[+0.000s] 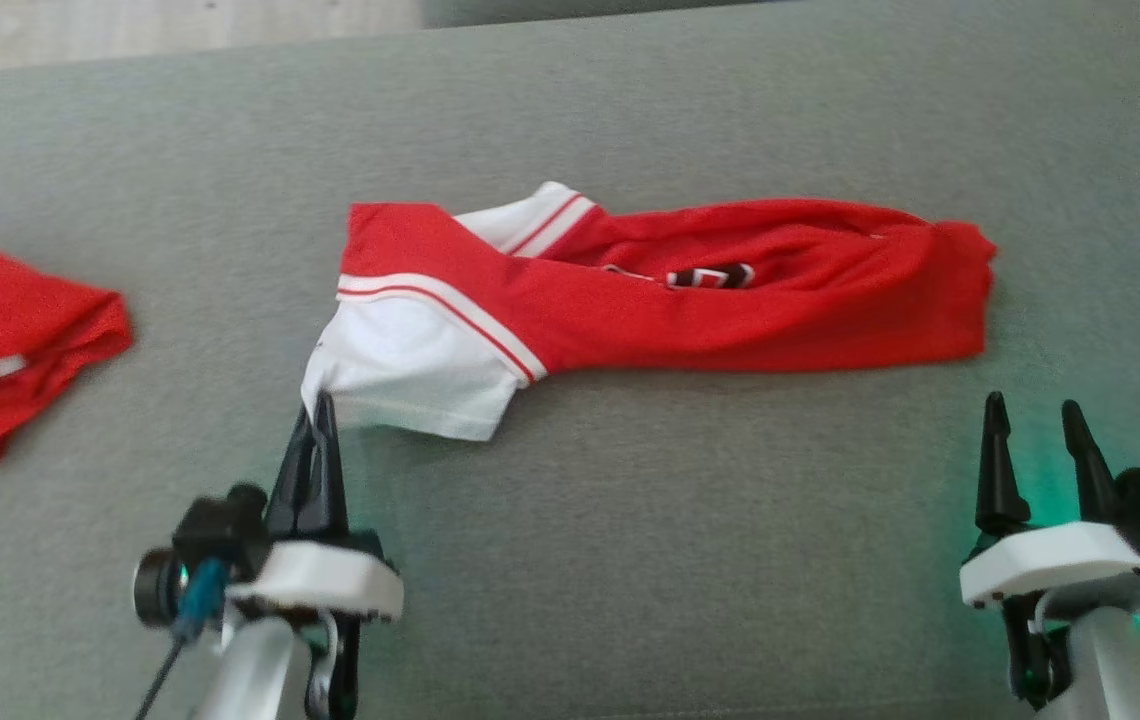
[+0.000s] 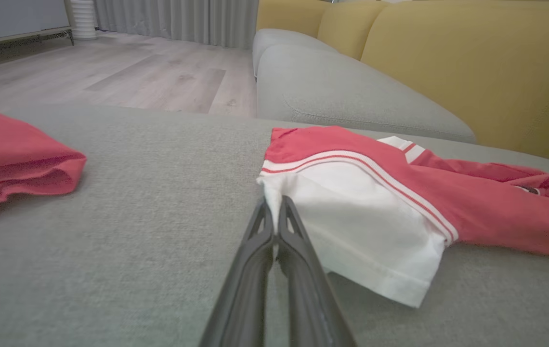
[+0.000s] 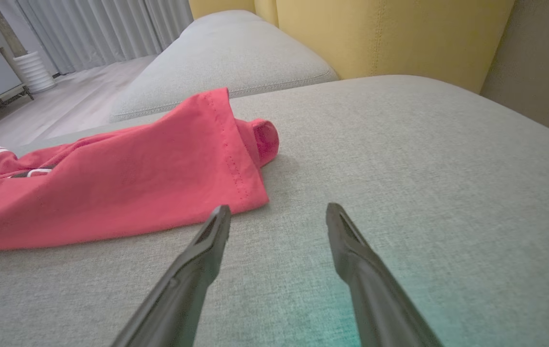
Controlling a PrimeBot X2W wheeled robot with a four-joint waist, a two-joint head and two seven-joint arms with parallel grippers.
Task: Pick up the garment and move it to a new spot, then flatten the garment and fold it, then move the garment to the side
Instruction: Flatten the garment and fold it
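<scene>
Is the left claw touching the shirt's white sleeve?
Touching. The left wrist view shows the left claw shut, pinching the corner of the white sleeve.

On the cushion point(image 1: 630, 560), garment point(image 1: 670, 300) across middle, second cloth point(image 1: 10, 340) well left, left tool point(image 1: 318, 402) at garment's near-left corner

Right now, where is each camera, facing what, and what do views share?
Head view: from the head, down onto the red-and-white jersey on the grey cushion; left gripper and right gripper below.
Left wrist view: on that wrist, along shut fingers pinching the white sleeve.
Right wrist view: on that wrist, along open fingers toward the jersey's red hem.
Shared: all three show the jersey.
</scene>
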